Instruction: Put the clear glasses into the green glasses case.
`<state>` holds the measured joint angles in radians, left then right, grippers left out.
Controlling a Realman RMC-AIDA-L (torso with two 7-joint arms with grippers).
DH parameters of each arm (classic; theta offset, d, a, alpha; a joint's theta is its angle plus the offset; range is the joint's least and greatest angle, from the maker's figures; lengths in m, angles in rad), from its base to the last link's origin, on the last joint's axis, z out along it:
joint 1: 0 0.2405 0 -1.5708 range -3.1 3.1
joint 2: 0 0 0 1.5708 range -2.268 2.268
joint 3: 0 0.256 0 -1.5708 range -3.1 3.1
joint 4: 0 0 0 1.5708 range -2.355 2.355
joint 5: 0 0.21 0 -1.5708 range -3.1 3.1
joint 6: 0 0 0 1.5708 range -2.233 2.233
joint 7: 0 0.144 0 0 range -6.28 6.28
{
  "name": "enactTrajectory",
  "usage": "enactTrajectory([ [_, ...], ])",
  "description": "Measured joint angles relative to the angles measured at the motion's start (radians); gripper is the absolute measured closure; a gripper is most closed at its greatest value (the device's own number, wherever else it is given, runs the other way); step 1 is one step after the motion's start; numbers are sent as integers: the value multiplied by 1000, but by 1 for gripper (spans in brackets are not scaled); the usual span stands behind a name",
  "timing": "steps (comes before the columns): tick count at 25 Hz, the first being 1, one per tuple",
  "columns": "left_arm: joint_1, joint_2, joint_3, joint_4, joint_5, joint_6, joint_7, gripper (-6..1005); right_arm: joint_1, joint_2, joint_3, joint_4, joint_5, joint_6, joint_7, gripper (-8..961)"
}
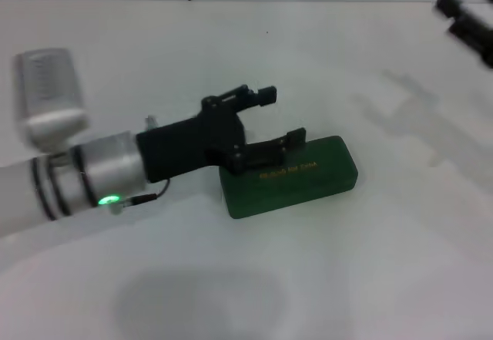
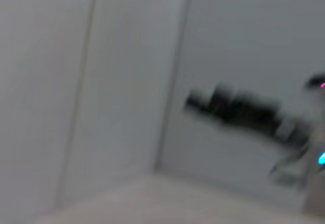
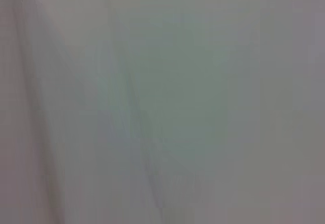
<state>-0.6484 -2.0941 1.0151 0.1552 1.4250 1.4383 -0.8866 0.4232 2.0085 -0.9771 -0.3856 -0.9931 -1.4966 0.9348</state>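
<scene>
Surface: white table (image 1: pixel 370 278), pale wall behind.
Left gripper (image 1: pixel 281 116): one, fingers spread apart, empty, over the case's near-left end.
Green glasses case (image 1: pixel 308 174): one, lid closed, mid-table.
Right gripper (image 1: pixel 470 16): apparently at far right; open.

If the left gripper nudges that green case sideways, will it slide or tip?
Probably slide: the dark green rectangular hard case lies closed, low and flat on the smooth white table. Likely rigid, so it shouldn't flex. The left gripper sits open above its rear edge.
</scene>
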Motion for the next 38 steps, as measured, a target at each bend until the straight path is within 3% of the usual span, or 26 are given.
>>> enactTrajectory([
  [5, 161, 17, 0, 228, 3, 264, -27, 146, 61, -70, -198, -100, -196, -114, 78, 228],
  [8, 223, 33, -5, 288, 1, 320, -21, 146, 111, -86, -222, -95, -299, -211, 94, 228],
  [12, 262, 43, -10, 302, -1, 358, 2, 146, 121, -77, -220, -104, -349, -217, 98, 229],
  [20, 290, 40, -18, 305, -3, 369, 30, 146, 147, -51, -220, -107, -426, -161, 98, 229],
  [38, 282, 34, -28, 303, -5, 358, 45, 146, 145, -38, -219, -118, -438, -130, 95, 229],
])
